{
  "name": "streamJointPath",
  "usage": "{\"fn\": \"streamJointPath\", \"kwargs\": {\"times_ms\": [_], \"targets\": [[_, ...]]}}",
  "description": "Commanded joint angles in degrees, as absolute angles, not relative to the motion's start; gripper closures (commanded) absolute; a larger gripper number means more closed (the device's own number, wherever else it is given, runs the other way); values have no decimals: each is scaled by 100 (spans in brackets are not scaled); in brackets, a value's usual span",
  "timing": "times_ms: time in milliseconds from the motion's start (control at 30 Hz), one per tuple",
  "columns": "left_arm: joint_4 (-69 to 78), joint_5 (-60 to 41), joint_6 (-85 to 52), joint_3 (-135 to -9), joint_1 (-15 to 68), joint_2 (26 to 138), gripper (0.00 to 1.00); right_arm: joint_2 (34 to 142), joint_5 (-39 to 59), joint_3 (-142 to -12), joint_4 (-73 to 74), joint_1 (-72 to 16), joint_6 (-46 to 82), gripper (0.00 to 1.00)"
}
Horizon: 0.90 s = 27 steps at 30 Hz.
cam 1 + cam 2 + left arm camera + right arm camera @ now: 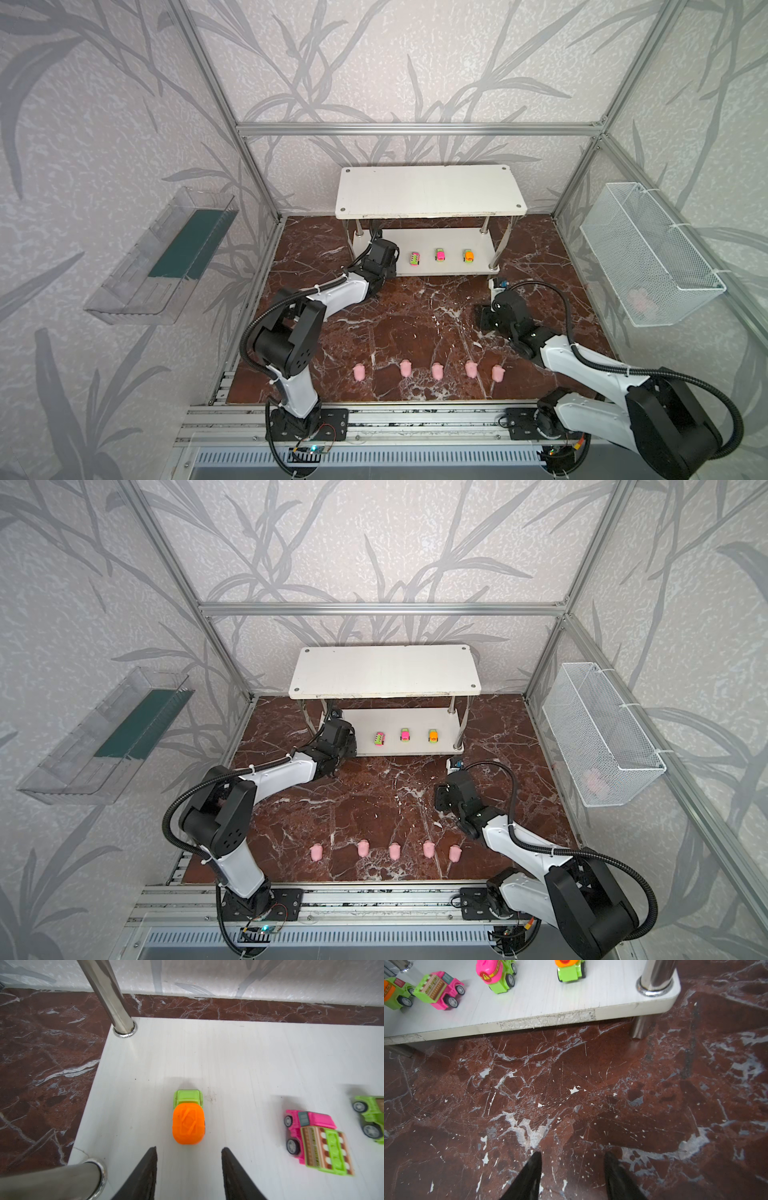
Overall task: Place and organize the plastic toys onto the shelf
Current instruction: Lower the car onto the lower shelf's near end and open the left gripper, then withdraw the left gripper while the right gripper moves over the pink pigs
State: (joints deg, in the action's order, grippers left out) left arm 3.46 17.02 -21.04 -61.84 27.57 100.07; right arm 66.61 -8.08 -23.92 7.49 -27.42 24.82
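The left claw (188, 1149) is spread above the lower board of the shelf (428, 193). Its two dark fingers are apart with nothing pinched between them. The orange car (188, 1126) sits on that board just ahead of the fingertips, its lime cab pointing away from the claw. A pink truck (311, 1138) stands on the same board, off to one side of the orange car.

In both top views the left arm reaches in at the left end of the lower board and covers that end. The right wrist view shows the whole row on the board. Beyond the orange car and the pink truck come a pink-topped car (495, 974) and a second orange-and-lime car (571, 970). The last one is nearest the chrome post (654, 978) at the board's corner.

The right claw (572, 1154) is also spread and grips nothing. It hangs over the brown marble worktop (415, 324), just in front of the shelf's right end.

Five pink pigs (437, 371) stand in a row near the front edge of the worktop, each apart from the next and well away from the shelf.

A wire basket (648, 253) hangs on the right wall with a pale pink shape inside, too blurred to make out.
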Motion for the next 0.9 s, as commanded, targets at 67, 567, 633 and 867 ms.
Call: {"fn": "streamJointPath", "kwargs": {"times_ms": [67, 567, 633, 867], "targets": [[500, 1530, -2205, -5857, 2820, 9373, 50, 6732, -846, -2435, 832, -2724, 2461, 50], [282, 1908, -2423, -4861, 3612, 7861, 49, 6160, -872, -2448, 311, -2724, 2584, 50], [209, 1992, -2466, -4713, 3780, 7594, 49, 5737, -894, -2400, -43, -2721, 2691, 50], [98, 2227, -2615, -4198, 4078, 6709, 49, 4161, -1054, -2408, -2310, -2916, 3478, 50]]}}
